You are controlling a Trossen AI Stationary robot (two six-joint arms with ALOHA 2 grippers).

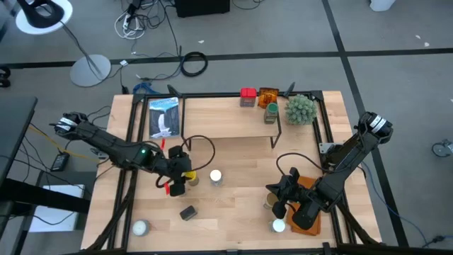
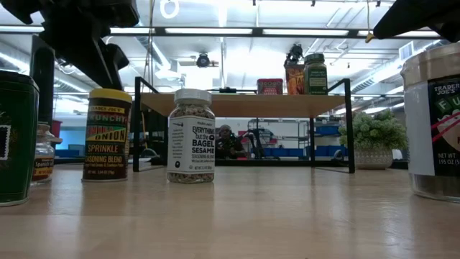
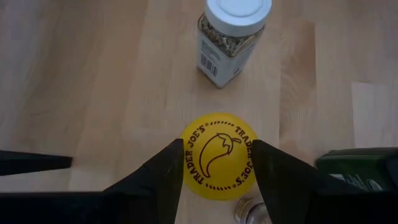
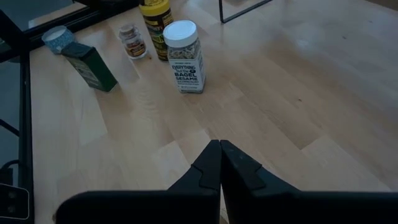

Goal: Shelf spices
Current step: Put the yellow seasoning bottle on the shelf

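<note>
My left gripper point(image 3: 217, 163) hangs open over the yellow-lidded onion jar point(image 3: 217, 155), one finger on either side of the lid, just above it in the low view point(image 2: 108, 137). A white-lidded bagel-sesame jar point(image 1: 215, 176) stands beside it on its base. A dark green tin point(image 4: 93, 65) and a small jar point(image 4: 130, 40) stand nearby. The shelf point(image 1: 226, 120) at the far side carries a red box point(image 1: 247, 97) and two jars point(image 2: 295, 72), point(image 2: 315, 73). My right gripper point(image 4: 221, 158) is shut, above bare table near the right.
A green spiky plant point(image 1: 300, 108) stands right of the shelf. An orange-brown cloth point(image 1: 309, 209) lies under my right arm, with a jar point(image 1: 278, 226) beside it. A pale-topped jar point(image 1: 140, 227) sits near the front left corner. A large jar point(image 2: 435, 122) looms close in the low view.
</note>
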